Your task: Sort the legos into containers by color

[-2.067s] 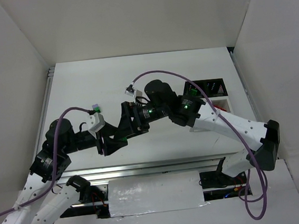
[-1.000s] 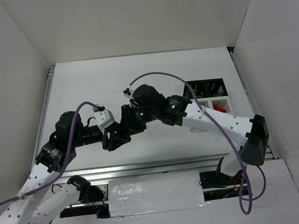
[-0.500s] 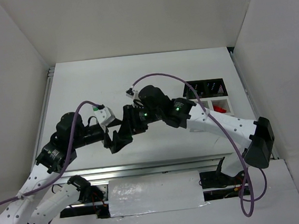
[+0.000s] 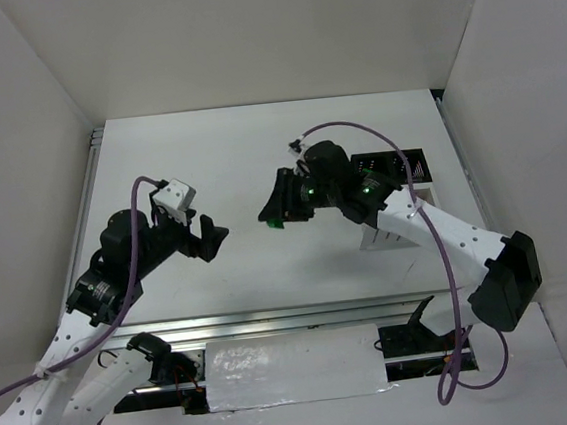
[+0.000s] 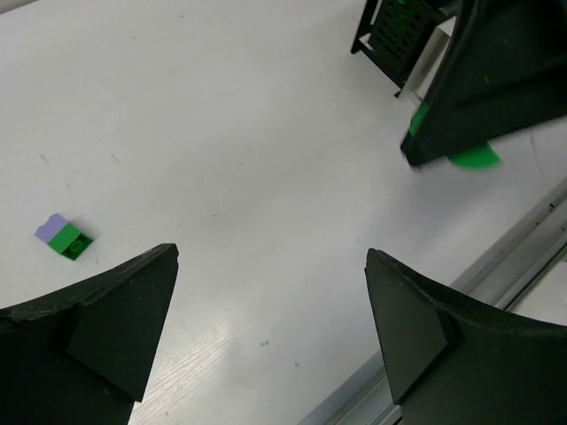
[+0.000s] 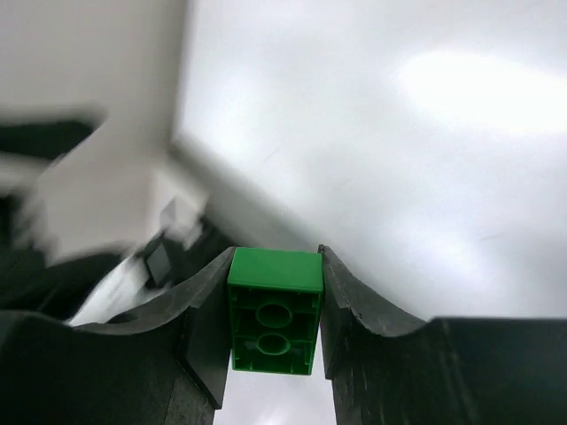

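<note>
A green lego (image 6: 275, 319) is pinched between the jaws of my right gripper (image 6: 275, 258), studs hidden, hollow underside toward the camera. In the top view that gripper (image 4: 272, 214) hangs over the middle of the table with the green lego (image 4: 275, 221) at its tip. My left gripper (image 4: 213, 241) stands wide open to its left, apart from it and holding nothing. The left wrist view shows its spread fingers (image 5: 106, 328) over bare table, and a lavender-on-green lego (image 5: 64, 237) lying far left. The black container (image 4: 392, 167) and the white container (image 4: 386, 235) stand at the right, partly behind the right arm.
A metal rail (image 4: 294, 320) runs along the table's near edge. White walls (image 4: 33, 116) close in the left, back and right sides. Purple cables (image 4: 356, 130) arc above both arms. Something green (image 5: 403, 13) lies in the black container's cell.
The two grippers were together at mid-table. The left one has opened and drawn back to the left; the right one has pulled away to the right with the green lego.
</note>
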You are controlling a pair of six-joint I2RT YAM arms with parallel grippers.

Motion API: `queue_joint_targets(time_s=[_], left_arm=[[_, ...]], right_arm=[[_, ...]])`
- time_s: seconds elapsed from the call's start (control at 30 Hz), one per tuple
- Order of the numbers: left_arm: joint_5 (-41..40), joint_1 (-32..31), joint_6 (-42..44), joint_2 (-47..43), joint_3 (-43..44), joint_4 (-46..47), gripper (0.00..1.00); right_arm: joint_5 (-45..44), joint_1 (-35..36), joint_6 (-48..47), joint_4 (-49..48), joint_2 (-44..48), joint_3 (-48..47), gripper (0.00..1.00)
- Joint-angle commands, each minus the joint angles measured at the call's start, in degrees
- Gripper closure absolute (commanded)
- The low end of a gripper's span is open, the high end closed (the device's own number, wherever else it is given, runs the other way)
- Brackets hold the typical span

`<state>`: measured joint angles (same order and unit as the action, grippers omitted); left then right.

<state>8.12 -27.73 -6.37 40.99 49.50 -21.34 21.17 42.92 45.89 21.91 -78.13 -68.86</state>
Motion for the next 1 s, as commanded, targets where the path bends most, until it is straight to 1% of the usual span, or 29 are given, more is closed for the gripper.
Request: queue_joint_targets(time_s=[0.0, 0.07, 0.1, 0.13, 0.17, 0.23, 0.27, 0.33, 0.37, 0.47, 0.57, 0.67, 0.97], left_arm=[[-4.68, 0.83, -2.94, -1.0, -0.01, 2.28, 0.0], [-7.76, 0.74, -3.21, -0.57, -0.28, 0.96, 0.0], [-7.86, 0.83, -3.3, -0.3, -0.28, -0.61, 0.0], [-11.68, 0.83, -3.47, -0.21, -0.45, -1.24, 0.0], [-13.64, 0.74, -3.73, 0.14, -0.71, -1.85, 0.01], [-17.59, 0.83, -5.57, 0.66, -0.8, -3.17, 0.0], [-21.88, 0.74, -6.28, 1.02, -0.63, -3.7, 0.01], [-25.68, 0.83, -8.04, 2.42, -0.28, -5.19, 0.0], [-28.92, 0.83, -8.56, 3.82, -0.02, -5.81, 0.0], [-33.76, 0.83, -10.85, 6.64, 1.21, -8.09, 0.01], [-36.85, 0.83, -12.78, 8.48, 2.27, -9.59, 0.0], [-38.61, 0.83, -13.58, 8.23, 2.1, -9.86, 0.0], [-38.8, 0.74, -13.32, 5.59, 1.04, -8.63, 0.01]], right_arm=[[-24.57, -5.9, -8.6, 6.01, 2.63, -2.32, 1.0], [-36.93, -9.94, -10.9, 10.76, 1.84, -5.66, 1.0], [-41.69, -9.96, -11.43, 12.0, 1.49, -5.67, 1.0], [-47.65, -15.18, -12.04, 12.71, 0.53, -6.63, 1.0], [-48.67, -17.32, -12.31, 13.15, -0.18, -6.99, 1.0], [-49.03, -21.01, -13.01, 14.99, -2.89, -8.82, 1.0], [-50.07, -23.38, -13.8, 15.44, -3.78, -9.27, 1.0], [-50.35, -25.24, -15.29, 15.35, -5.45, -9.71, 1.0], [-49.91, -26.73, -15.82, 15.27, -5.8, -9.8, 1.0], [-48.77, -28.58, -17.06, 14.57, -7.04, -9.45, 1.0], [-47.89, -29.29, -17.59, 13.86, -8.18, -8.66, 1.0], [-47.54, -29.99, -17.76, 13.16, -8.62, -8.13, 1.0], [-45.69, -31.67, -18.11, 12.46, -8.62, -8.66, 0.99]])
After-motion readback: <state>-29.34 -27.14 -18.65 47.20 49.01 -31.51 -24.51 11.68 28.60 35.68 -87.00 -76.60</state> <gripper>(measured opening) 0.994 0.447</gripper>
